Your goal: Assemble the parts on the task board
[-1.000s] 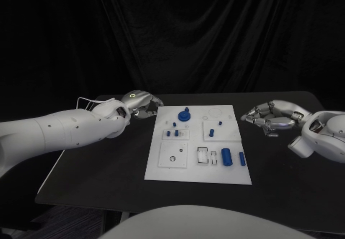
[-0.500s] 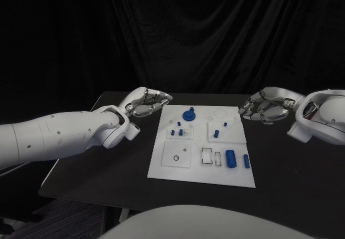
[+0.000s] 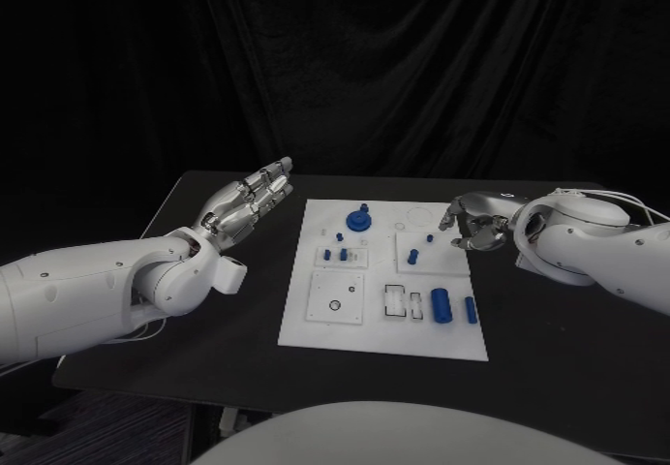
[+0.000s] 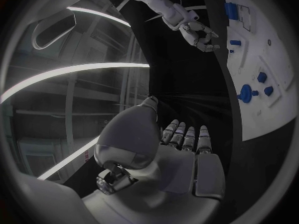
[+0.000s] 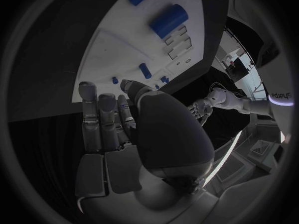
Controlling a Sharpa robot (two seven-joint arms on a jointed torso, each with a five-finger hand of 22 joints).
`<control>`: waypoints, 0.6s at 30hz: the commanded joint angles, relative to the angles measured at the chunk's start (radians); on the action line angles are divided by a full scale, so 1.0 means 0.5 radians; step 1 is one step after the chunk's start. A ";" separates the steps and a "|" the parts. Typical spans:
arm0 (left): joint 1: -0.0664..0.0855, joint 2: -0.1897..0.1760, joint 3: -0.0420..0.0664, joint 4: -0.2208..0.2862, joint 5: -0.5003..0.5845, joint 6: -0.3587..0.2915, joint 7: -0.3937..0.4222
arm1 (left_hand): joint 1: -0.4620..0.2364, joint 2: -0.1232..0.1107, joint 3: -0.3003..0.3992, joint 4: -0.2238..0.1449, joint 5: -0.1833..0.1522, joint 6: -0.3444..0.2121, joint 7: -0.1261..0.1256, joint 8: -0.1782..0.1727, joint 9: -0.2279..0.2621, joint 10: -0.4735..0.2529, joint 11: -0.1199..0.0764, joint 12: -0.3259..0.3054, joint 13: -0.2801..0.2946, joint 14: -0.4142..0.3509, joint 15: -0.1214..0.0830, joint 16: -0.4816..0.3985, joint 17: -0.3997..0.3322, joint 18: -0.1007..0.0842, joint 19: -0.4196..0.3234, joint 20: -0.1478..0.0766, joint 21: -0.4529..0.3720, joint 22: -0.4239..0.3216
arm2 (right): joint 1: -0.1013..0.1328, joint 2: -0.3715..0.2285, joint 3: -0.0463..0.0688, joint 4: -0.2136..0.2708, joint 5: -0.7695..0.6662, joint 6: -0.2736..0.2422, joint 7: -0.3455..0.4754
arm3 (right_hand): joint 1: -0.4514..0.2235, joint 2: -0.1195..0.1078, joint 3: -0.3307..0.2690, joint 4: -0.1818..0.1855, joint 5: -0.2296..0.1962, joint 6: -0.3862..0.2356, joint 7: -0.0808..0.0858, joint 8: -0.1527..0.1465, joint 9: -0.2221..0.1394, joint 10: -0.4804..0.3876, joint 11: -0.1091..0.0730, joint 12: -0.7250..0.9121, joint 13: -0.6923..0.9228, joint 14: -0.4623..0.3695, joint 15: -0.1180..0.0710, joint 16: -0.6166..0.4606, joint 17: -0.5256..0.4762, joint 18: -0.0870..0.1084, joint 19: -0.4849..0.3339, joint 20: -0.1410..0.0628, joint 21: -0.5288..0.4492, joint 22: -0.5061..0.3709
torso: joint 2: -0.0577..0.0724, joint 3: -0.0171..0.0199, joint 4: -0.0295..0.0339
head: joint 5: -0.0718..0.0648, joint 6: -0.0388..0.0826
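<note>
The right hand (image 3: 472, 225), fingers loosely curled and holding nothing, hovers at the task board's (image 3: 384, 341) far right edge; the left hand (image 3: 252, 199) hangs flat and empty over the bench (image 3: 209, 320). Blue parts (image 3: 440, 304) lie mid-board. Seemingly approaching: next, reach and pinch one.

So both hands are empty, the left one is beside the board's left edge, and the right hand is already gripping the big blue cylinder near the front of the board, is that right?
Not quite. The right hand grips nothing; the head view shows it at the far right edge of the task board, apart from the big blue cylinder, which lies untouched near the front. The rest stands: both hands are empty, and the left hand is beside the board's left edge.
</note>
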 commanded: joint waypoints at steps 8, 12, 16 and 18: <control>-0.008 -0.025 0.002 0.046 0.133 0.083 0.454 | -0.077 0.134 -0.310 0.005 -0.264 -0.126 -0.175 -0.018 -0.022 -0.109 -0.153 -0.165 -0.047 0.000 -0.131 -0.007 -0.004 -0.034 0.000 -0.176 -0.007 -0.057 | -0.100 0.040 0.004 -0.109 -0.168 -0.361 0.030 | -0.088 0.027 -0.023 0.005 -0.011 -0.022 0.029 0.007 -0.004 0.023 0.016 0.022 -0.038 0.024 0.031 0.058 0.013 0.012 0.028 0.029 0.050 0.108 | 0.028 -0.0576 0.033 | -0.054 0.000; -0.012 -0.033 0.002 0.055 0.134 0.066 0.449 | -0.080 0.165 -0.358 0.005 -0.280 -0.170 -0.164 -0.023 -0.028 -0.109 -0.140 -0.165 -0.047 0.000 -0.157 -0.007 -0.004 -0.038 0.000 -0.207 -0.007 -0.057 | -0.117 0.063 0.005 -0.152 -0.132 -0.422 0.073 | -0.110 0.036 -0.028 0.008 -0.009 -0.023 0.039 0.006 -0.007 0.053 0.026 0.033 -0.056 0.049 0.042 0.090 0.030 0.008 0.051 0.039 0.080 0.115 | 0.027 -0.0603 0.040 | -0.071 0.000; -0.014 -0.045 0.002 0.063 0.134 0.056 0.449 | -0.079 0.197 -0.383 0.005 -0.254 -0.179 -0.151 -0.024 -0.028 -0.109 -0.120 -0.165 -0.047 0.000 -0.143 -0.007 -0.004 -0.047 0.000 -0.202 -0.007 -0.057 | -0.126 0.085 0.007 -0.191 -0.102 -0.467 0.113 | -0.136 0.046 -0.033 0.018 -0.010 -0.017 0.044 0.009 -0.008 0.083 0.026 0.040 -0.076 0.071 0.044 0.116 0.043 0.004 0.076 0.045 0.111 0.121 | 0.020 -0.0543 0.030 | -0.076 0.000; -0.015 -0.049 0.002 0.063 0.134 0.060 0.448 | -0.067 0.206 -0.392 0.003 -0.225 -0.176 -0.150 -0.023 -0.028 -0.109 -0.105 -0.165 -0.047 0.000 -0.123 -0.007 -0.004 -0.054 0.000 -0.188 -0.007 -0.057 | -0.128 0.093 0.007 -0.201 -0.093 -0.471 0.128 | -0.145 0.051 -0.034 0.022 -0.008 -0.013 0.048 0.011 -0.009 0.099 0.025 0.042 -0.086 0.083 0.044 0.129 0.051 0.002 0.089 0.045 0.128 0.125 | 0.021 -0.0511 0.027 | -0.075 0.000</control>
